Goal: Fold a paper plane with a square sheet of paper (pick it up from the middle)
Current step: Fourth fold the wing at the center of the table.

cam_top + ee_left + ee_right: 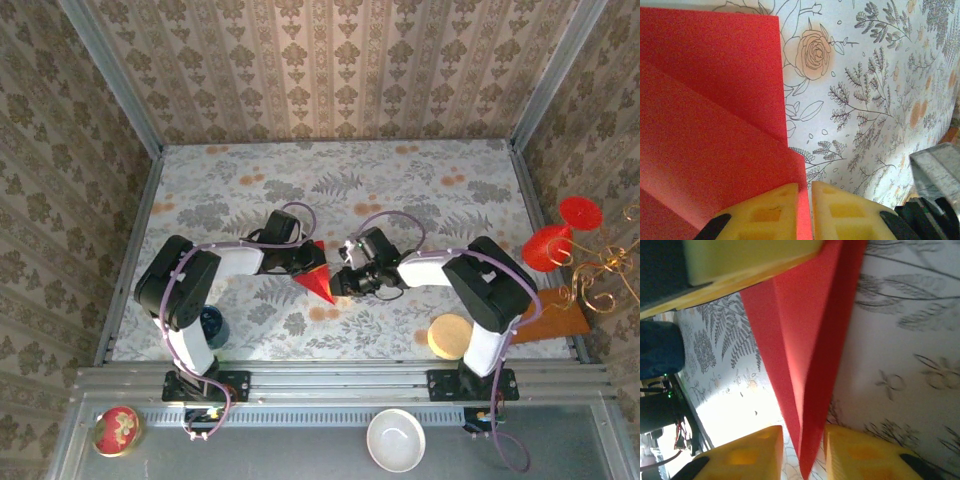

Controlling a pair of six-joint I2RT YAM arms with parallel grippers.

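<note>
The square sheet of paper [316,281] is bright red and folded into a pointed paper-plane shape, held just above the middle of the floral table. My left gripper [303,262] comes from the left and is shut on the paper's edge. In the left wrist view the red layers [715,125] run between the yellow pads of the left gripper [805,212]. My right gripper [342,280] faces it from the right. Its jaws [804,455] stand apart around the pointed tip of the paper [805,365], with a gap showing beside the left pad [747,455]. The left gripper's yellow finger [750,260] crosses the top of the right wrist view.
A dark blue cup [212,325] stands by the left arm's base. A round tan disc [450,335] and a brown board [552,320] lie near the right arm. Red round glasses [560,235] and a gold wire stand [600,272] sit at the right edge. A white bowl [398,440] and a red tin [117,430] rest on the front rail.
</note>
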